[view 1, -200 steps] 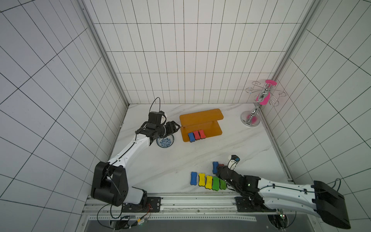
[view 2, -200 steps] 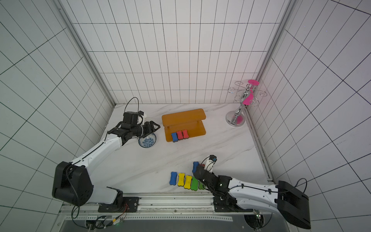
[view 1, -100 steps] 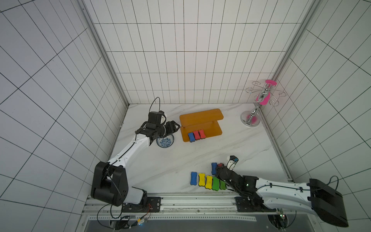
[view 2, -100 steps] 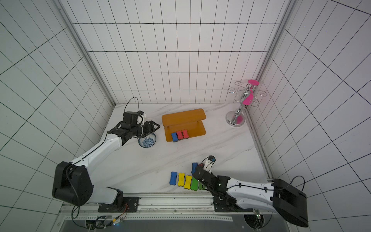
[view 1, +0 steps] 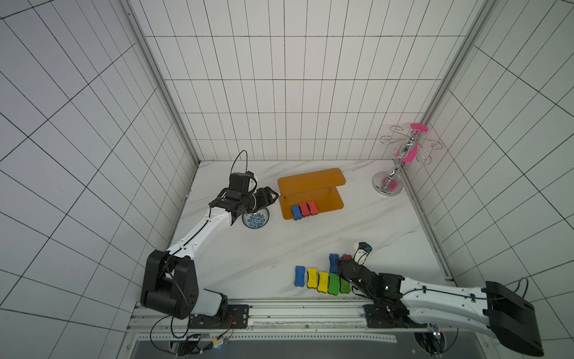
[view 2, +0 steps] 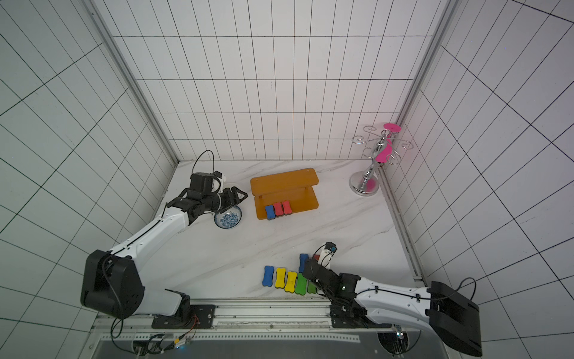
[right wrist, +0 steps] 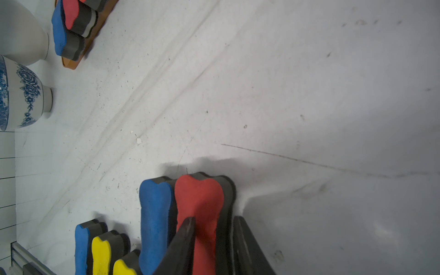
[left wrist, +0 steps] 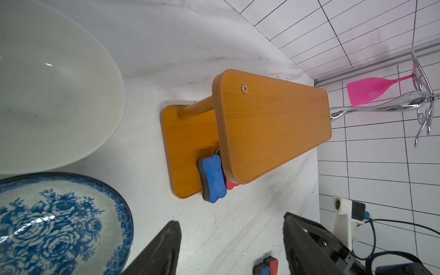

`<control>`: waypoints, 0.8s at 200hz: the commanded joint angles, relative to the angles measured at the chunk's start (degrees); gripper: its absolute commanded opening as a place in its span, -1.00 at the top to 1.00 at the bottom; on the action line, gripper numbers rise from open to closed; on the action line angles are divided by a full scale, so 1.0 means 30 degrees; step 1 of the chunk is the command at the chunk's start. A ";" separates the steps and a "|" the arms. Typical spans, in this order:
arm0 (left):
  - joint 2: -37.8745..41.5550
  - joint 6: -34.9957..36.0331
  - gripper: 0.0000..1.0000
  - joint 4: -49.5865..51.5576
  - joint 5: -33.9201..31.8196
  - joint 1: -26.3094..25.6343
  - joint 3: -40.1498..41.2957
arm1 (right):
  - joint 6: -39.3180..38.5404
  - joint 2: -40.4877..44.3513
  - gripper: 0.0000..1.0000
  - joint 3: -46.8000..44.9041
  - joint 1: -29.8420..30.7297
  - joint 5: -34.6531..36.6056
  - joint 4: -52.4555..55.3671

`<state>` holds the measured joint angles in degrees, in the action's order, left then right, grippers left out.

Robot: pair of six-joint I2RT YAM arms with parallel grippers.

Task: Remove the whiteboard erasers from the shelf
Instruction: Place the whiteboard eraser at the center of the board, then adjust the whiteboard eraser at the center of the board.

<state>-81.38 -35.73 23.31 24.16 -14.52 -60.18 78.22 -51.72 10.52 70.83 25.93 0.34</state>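
The orange-brown shelf point(view 1: 311, 181) stands at the back middle of the table. Three whiteboard erasers lie on its lower board: a blue eraser point(view 1: 296, 212) and two red ones point(view 1: 304, 209) point(view 1: 313, 207). My left gripper point(view 1: 275, 196) hangs open just left of the shelf, nothing between its fingers point(left wrist: 166, 240). Near the front edge lies a row of blue point(view 1: 299, 275), yellow point(view 1: 311, 278) and green point(view 1: 333, 283) erasers. Behind that row a red eraser point(right wrist: 198, 197) lies on the table beside a blue one point(right wrist: 154, 209). My right gripper point(right wrist: 213, 217) straddles the red one, slightly open.
A blue-and-white bowl point(view 1: 255, 218) sits under my left gripper, with a plain white bowl point(left wrist: 47, 83) beside it. A chrome-and-pink cup rack point(view 1: 403, 155) stands in the back right corner. Tiled walls close three sides.
My right gripper's jaws have eased apart around the red eraser, which now rests on the table. The left arm has not visibly moved.
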 commanded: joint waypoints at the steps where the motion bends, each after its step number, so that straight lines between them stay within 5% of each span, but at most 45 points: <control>1: 0.0142 0.0204 -0.51 -0.0500 -0.0053 0.0086 0.0110 | -0.0281 0.0165 0.56 -0.0025 -0.0139 0.0138 0.0543; 77: 0.0189 0.0109 -0.51 -0.0588 0.0224 0.0070 0.0154 | -0.3373 0.3786 0.48 0.2518 -0.1115 0.0685 0.7344; 124: 0.0088 0.0044 -0.51 -0.0701 0.0420 -0.0080 0.0227 | -0.7173 0.6036 0.19 0.1472 -0.7364 -0.5390 0.8581; 160: 0.0006 0.0077 -0.51 -0.0738 0.0427 -0.0081 0.0198 | -0.7999 0.4831 0.14 0.0865 -0.8504 -0.7673 0.6936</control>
<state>-81.38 -35.77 22.79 24.95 -14.57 -60.16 58.43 -35.00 14.83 46.57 10.50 22.41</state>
